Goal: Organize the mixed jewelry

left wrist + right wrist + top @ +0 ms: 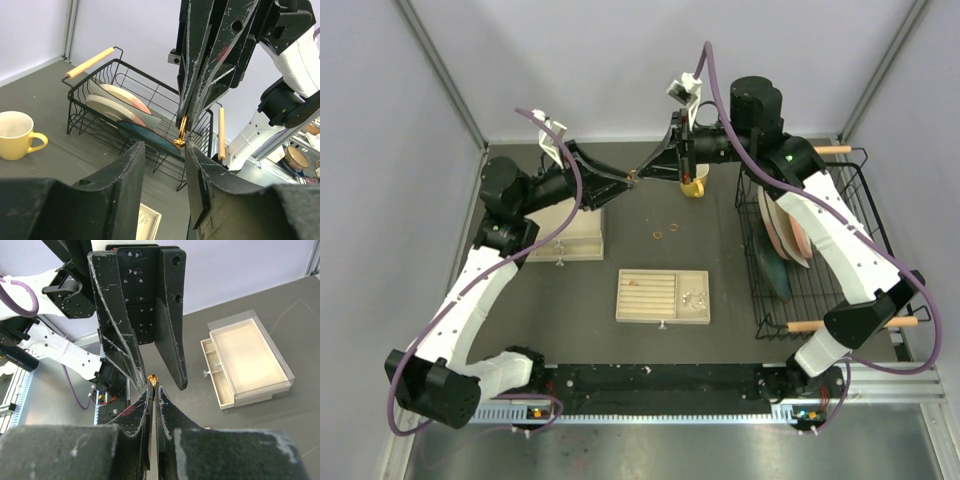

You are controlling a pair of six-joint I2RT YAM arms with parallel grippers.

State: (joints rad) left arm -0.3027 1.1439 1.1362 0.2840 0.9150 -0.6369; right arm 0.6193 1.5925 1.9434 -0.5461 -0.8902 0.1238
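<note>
At the left, the left arm (470,290) is rising from its base at the near edge, bending at the far left and stretching its forearm rightward above a cream drawer box (570,234) that is sitting on the dark tabletop (730,335). The left end effector (164,162) is hanging in the air with its fingers standing moderately apart, gripping nothing. A small gold ring (182,131) is sitting at the mouth of that gap; whether the left fingers are touching it cannot be told. The right end effector (152,390) is meeting it tip to tip, pinching that ring with its fingers almost together. Below the meeting point, two loose rings (659,236) are lying on the tabletop, and nearer the bases a cream slotted box (660,310) is holding a silvery cluster (695,298) in its right compartment. A yellow mug (693,189) is standing just behind the right end effector. The right arm (845,250) is climbing from its base at the near right, passing over a black dish rack (865,210) of plates, then folding leftward at the far side.
</note>
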